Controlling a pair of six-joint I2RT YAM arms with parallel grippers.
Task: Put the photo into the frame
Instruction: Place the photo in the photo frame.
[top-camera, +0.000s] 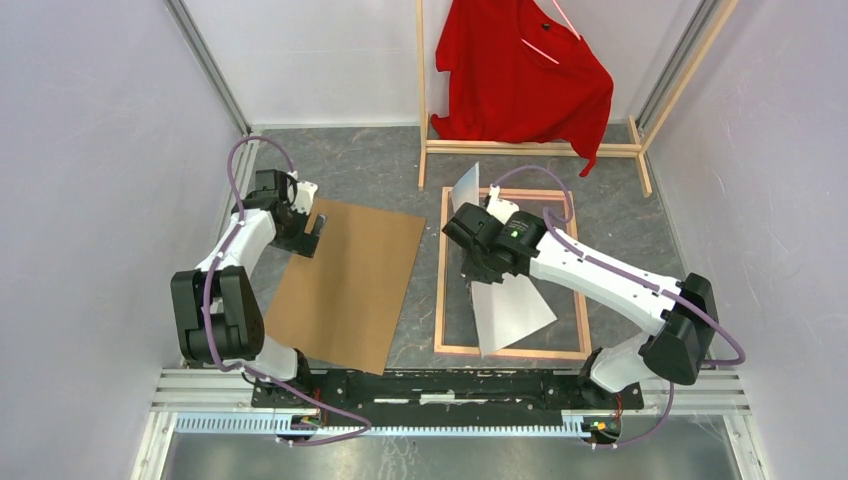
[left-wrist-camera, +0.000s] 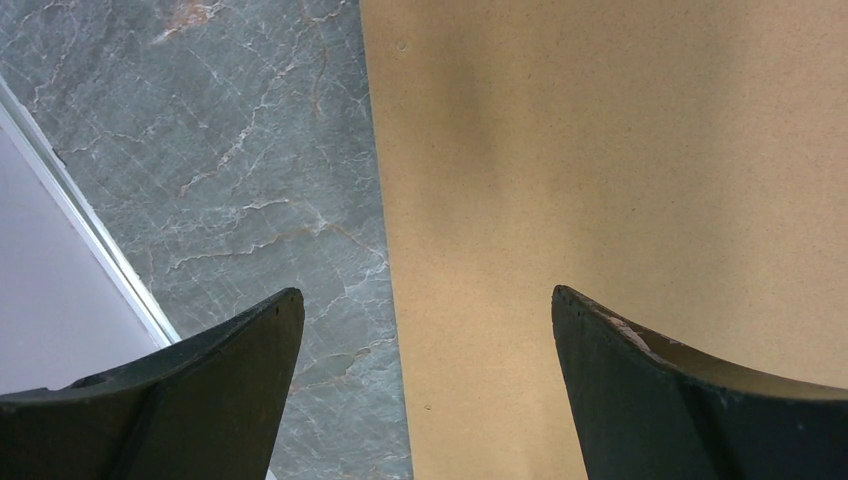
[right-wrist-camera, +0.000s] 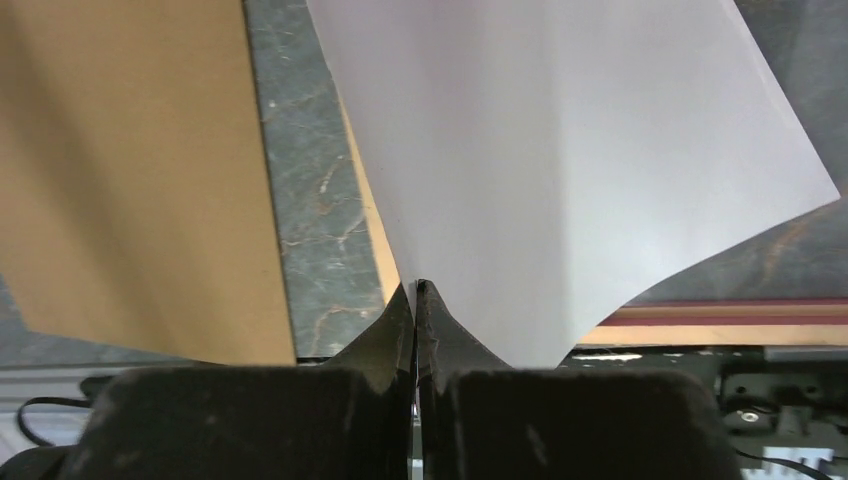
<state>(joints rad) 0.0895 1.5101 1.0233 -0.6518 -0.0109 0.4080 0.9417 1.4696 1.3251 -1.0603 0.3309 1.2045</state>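
The photo (top-camera: 512, 312) shows its plain white back and hangs tilted and bent across the frame (top-camera: 440, 290), which lies flat on the table with its light wood side up. My right gripper (top-camera: 482, 272) is shut on the photo's edge over the frame's left half. In the right wrist view the closed fingertips (right-wrist-camera: 415, 287) pinch the white sheet (right-wrist-camera: 560, 150), with the frame's wooden rail (right-wrist-camera: 720, 332) below. My left gripper (top-camera: 315, 232) stands open and holds nothing, over the far left edge of the brown backing board (left-wrist-camera: 620, 150); its jaws (left-wrist-camera: 425, 300) straddle that edge.
The brown backing board (top-camera: 350, 285) lies left of the frame on the grey marbled table (left-wrist-camera: 220, 150). A wooden clothes rack (top-camera: 530, 150) with a red shirt (top-camera: 525, 75) stands at the back. White walls close in both sides.
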